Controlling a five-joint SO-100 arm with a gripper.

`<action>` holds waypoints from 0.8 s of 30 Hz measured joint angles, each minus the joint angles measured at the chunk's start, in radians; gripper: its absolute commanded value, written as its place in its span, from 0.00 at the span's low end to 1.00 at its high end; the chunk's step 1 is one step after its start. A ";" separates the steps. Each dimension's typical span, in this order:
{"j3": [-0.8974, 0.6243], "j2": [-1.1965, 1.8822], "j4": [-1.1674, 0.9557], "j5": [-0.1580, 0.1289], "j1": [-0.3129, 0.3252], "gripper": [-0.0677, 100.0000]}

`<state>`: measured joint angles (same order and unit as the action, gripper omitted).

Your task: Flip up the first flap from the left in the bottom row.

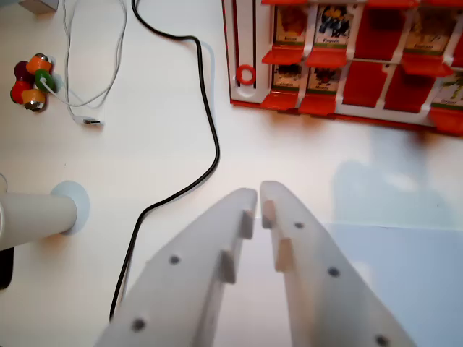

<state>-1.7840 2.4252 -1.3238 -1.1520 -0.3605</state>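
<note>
A red and white flap board point(376, 108) lies at the top right of the wrist view, cut off by the top and right edges. In its nearest row the leftmost flap point(288, 76) shows a picture card, and so does the one beside it point(324, 78). The two flaps further right point(369, 83) show plain red. A red ring point(246, 73) sits on the board's white left strip. My white gripper point(258, 196) fills the bottom centre, its jaws almost touching with nothing between them. It is well short of the board, with bare table between.
A black cable point(210, 130) snakes from the top down past the gripper's left. A white cable with a plug point(90, 121) and a cluster of coloured beads point(32, 83) lie at the top left. A white cylinder point(36, 217) sticks in from the left. A pale blue sheet point(405, 260) covers the bottom right.
</note>
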 measured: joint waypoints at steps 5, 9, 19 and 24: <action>-0.107 -0.034 0.040 0.074 -0.064 0.00; -0.143 -0.110 0.095 0.103 -0.086 0.00; -0.255 -0.314 0.314 0.067 -0.117 0.00; -0.282 -0.419 0.417 0.035 -0.117 0.00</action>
<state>-2.0663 2.0064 -0.9066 -1.1167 -0.4771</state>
